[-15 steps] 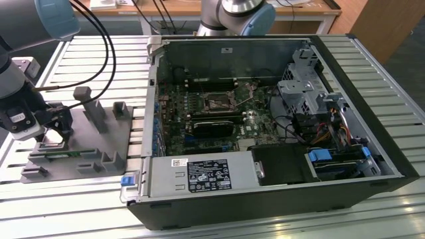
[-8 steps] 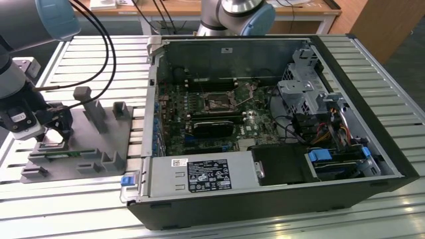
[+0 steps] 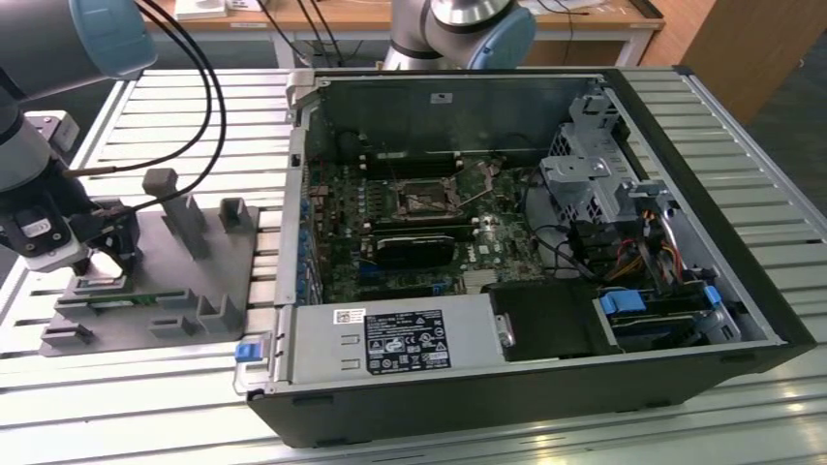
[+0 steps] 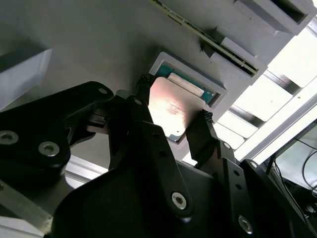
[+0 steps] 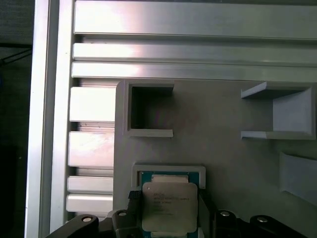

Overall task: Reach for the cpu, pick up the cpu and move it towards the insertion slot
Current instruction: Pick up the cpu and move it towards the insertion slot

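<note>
Gripper [image 4: 172, 111] sat low over the grey plastic fixture [image 3: 194, 281], at the exterior view's left, on the slatted metal table [image 3: 194, 107]. In both wrist views the cpu [image 5: 170, 206] lay between the black fingers [image 4: 198, 139], one finger against each of two opposite edges. The jaws were drawn in to roughly the chip's width and appeared to be clamped on it. The chip lay over its pale-rimmed pocket [image 5: 168, 170] in the fixture, with a sliver of green showing in the pocket past one edge. It overlapped the pocket's rim on one side and so looked slightly raised, though I could not tell whether it was fully clear. The insertion slot [image 3: 424, 201], a dark square with a shiny frame, sat on the green circuit board [image 3: 343, 242] inside the open computer case [image 3: 723, 145], well apart from the gripper. Handling, as judged: the chip should be very light, stiff and thin. Its metal top looked smooth and glossy, so it is likely slick. The underside was hidden and is presumably the delicate face. The pale rim edges seemed the only sensible hold, with fingers centred on opposite sides. So little edge height means an off-centre or weak pinch could let the chip pivot or slip, and squeezing hard gains nothing. Carrying it flat seemed wise.
</note>
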Robot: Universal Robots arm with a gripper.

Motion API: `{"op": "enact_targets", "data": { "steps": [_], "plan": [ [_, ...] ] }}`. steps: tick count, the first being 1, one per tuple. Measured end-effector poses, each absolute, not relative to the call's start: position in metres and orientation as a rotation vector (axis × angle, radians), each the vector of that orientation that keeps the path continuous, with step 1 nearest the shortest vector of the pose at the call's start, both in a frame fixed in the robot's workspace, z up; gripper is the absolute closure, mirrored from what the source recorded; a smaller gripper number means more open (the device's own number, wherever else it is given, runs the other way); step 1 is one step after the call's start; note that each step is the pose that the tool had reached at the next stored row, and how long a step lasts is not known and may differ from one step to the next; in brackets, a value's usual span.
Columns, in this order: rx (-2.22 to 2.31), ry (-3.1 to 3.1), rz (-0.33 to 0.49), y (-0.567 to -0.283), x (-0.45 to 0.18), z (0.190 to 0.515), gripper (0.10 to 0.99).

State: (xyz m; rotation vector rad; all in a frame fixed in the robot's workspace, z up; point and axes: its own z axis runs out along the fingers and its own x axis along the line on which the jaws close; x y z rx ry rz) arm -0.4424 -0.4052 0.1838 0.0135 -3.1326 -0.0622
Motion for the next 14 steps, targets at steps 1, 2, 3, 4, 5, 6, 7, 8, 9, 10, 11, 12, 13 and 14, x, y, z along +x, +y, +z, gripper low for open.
{"op": "enact_targets", "data": {
  "steps": [1, 2, 3, 4, 5, 6, 7, 8, 9, 10, 11, 12, 13, 14],
  "plan": [
    [0.013, -3.133, -0.062, -0.405, -0.442, 0.184, 0.545],
    [0.014, -3.133, -0.062, -0.405, -0.442, 0.184, 0.545],
    [0.014, -3.133, -0.063, -0.405, -0.442, 0.185, 0.545],
    [0.013, -3.133, -0.064, -0.405, -0.442, 0.186, 0.545],
    [0.013, -3.133, -0.064, -0.405, -0.442, 0.187, 0.545],
    [0.014, -3.133, -0.065, -0.405, -0.442, 0.189, 0.545],
    [0.014, -3.133, -0.065, -0.405, -0.442, 0.190, 0.545],
    [0.014, -3.133, -0.065, -0.405, -0.442, 0.191, 0.545],
    [0.014, -3.133, -0.065, -0.405, -0.442, 0.192, 0.545],
    [0.014, -3.133, -0.065, -0.405, -0.442, 0.193, 0.545],
    [0.014, -3.133, -0.065, -0.405, -0.442, 0.194, 0.545],
    [0.014, -3.133, -0.066, -0.405, -0.442, 0.194, 0.545],
    [0.014, -3.133, -0.066, -0.405, -0.442, 0.194, 0.545],
    [0.014, -3.133, -0.066, -0.405, -0.442, 0.194, 0.545]
  ]
}}
